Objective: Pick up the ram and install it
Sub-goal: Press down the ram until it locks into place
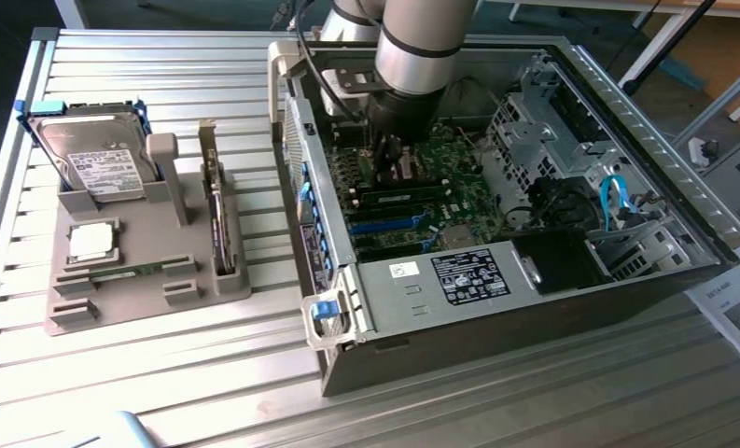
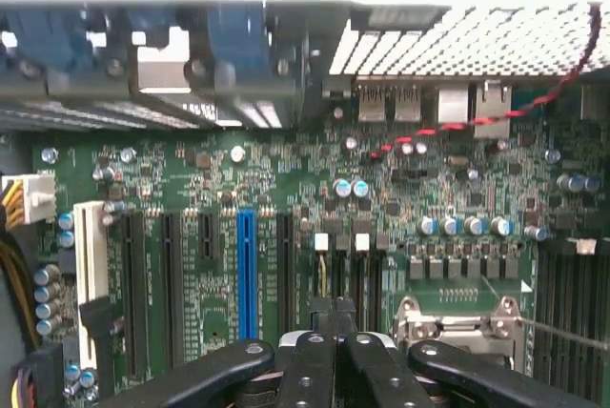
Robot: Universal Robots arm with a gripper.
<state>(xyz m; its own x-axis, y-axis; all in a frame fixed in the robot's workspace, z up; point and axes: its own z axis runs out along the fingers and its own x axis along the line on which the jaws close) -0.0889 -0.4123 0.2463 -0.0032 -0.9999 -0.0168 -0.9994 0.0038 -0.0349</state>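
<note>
In the exterior view, an open computer case (image 1: 469, 243) lies on a slatted metal table (image 1: 158, 373), its green board (image 1: 463, 187) facing up. The arm (image 1: 420, 47) reaches down into the case, and the gripper (image 1: 388, 154) sits low over the board, just above a row of long dark slots (image 1: 401, 198). To the exterior view's left of the case stands a grey holder (image 1: 139, 271) carrying a hard drive (image 1: 96, 159), a square silver chip (image 1: 92, 243) and, lying flat near its front, a thin green strip that may be the ram (image 1: 131, 272), though it is too small to be sure. A blue cable (image 1: 612, 201) curls inside the case on the exterior view's right. In the wrist view, the black fingers (image 2: 310, 370) are pressed together, closed, with their tips close over the board; no stick is pinched between them. A blue slot (image 2: 246, 275) stands among black slots (image 2: 133, 294) beside them, a white slot (image 2: 91, 275) further off, a red wire (image 2: 534, 103) crosses near silver ports (image 2: 419, 103), and a metal socket frame (image 2: 457, 327) lies just next to the fingers.
</note>
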